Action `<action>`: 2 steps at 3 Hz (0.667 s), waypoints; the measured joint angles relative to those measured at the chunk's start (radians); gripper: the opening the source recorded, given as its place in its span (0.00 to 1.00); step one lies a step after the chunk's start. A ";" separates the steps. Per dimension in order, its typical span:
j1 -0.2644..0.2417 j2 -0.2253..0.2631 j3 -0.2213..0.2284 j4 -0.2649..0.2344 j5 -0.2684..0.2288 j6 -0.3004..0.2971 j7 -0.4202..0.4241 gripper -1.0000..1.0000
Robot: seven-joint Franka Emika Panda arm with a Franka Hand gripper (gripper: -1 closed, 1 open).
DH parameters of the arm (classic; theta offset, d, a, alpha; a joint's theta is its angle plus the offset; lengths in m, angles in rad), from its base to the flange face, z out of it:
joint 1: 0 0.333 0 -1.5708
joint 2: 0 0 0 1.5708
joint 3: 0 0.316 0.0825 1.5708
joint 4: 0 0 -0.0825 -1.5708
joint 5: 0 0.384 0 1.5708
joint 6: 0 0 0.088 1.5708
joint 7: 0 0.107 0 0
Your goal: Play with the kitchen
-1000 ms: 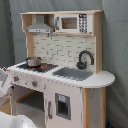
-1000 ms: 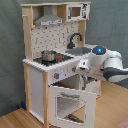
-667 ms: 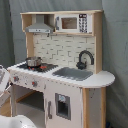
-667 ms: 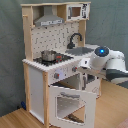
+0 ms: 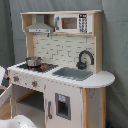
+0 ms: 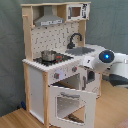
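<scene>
Since a second ago the arm (image 6: 107,62) at right of the second exterior view has risen a little beside the kitchen (image 6: 55,55), whose oven door (image 6: 70,106) hangs open; the state of the jaws cannot be told.

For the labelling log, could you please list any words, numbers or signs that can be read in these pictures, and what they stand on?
None can be read.
The microwave has a dark button panel; its marks are too blurred to read.
The knobs on the kitchen show no legible markings.
</scene>
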 joint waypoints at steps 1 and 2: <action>-0.001 -0.069 0.004 0.039 -0.061 -0.019 0.002 1.00; -0.009 -0.152 0.016 0.072 -0.127 -0.016 0.002 1.00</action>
